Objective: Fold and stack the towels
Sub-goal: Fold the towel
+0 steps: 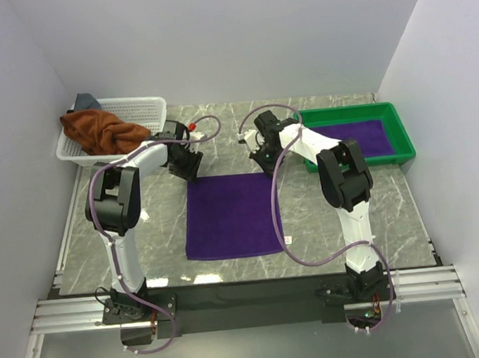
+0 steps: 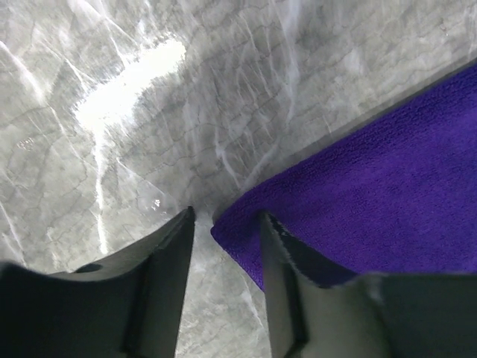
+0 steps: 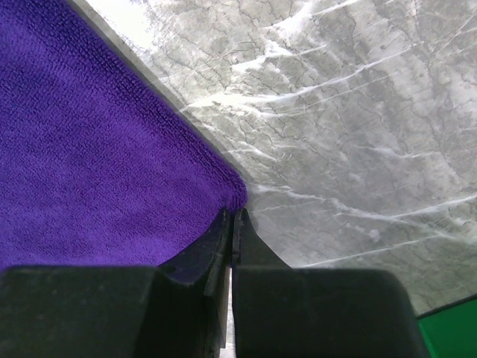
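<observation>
A purple towel (image 1: 232,217) lies spread flat on the marble table. My left gripper (image 1: 187,168) is open at its far left corner. In the left wrist view the gripper (image 2: 227,218) straddles that towel corner (image 2: 358,194), with one finger over the cloth and one over bare table. My right gripper (image 1: 263,162) is at the far right corner. In the right wrist view it (image 3: 235,212) is shut, with its tips pinching the very edge of the towel corner (image 3: 112,149). A rust-brown towel (image 1: 103,132) and a grey-blue one (image 1: 86,101) lie bunched in the basket. Another purple towel (image 1: 356,137) lies in the tray.
The white mesh basket (image 1: 147,112) stands at the far left. The green tray (image 1: 397,129) stands at the far right, and its corner shows in the right wrist view (image 3: 451,335). White walls close in the table on three sides.
</observation>
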You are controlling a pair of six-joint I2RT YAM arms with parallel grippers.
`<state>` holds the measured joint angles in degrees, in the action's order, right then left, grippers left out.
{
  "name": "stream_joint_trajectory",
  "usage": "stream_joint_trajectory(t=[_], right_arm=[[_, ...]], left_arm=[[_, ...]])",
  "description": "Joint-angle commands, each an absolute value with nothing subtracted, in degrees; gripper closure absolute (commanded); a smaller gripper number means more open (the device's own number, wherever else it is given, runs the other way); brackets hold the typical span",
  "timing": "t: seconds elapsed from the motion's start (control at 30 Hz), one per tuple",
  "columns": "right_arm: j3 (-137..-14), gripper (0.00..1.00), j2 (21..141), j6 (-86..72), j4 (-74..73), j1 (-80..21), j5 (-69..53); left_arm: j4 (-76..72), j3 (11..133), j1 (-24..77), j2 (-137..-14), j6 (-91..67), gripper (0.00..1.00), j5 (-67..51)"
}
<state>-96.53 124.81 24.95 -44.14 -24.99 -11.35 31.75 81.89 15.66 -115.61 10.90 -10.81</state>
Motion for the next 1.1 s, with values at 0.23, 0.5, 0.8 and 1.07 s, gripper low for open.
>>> stream_joint_trajectory(t=[0.23,0.5,0.8,1.07], right_arm=[[-94.0,1.0,124.1,25.0,-44.2,-25.4,-8.2],[-93.3,1.0,123.6,24.7,-43.6,-25.5,-7.6],[-93.6,1.0,121.1,25.0,-39.3,-25.4,-2.2],[-94.7,1.0,119.3,27.4,-33.8,-25.2,2.5]], left_arm=[[34.7,81.0,15.8,-120.5,8.9,0.65,-10.5],[35.2,78.8,15.9,-121.4,7.7,0.88,-10.1],[32.7,80.2,15.8,-116.5,8.6,0.99,-6.8],[27.5,83.6,15.7,-114.7,11.0,0.99,-4.8]])
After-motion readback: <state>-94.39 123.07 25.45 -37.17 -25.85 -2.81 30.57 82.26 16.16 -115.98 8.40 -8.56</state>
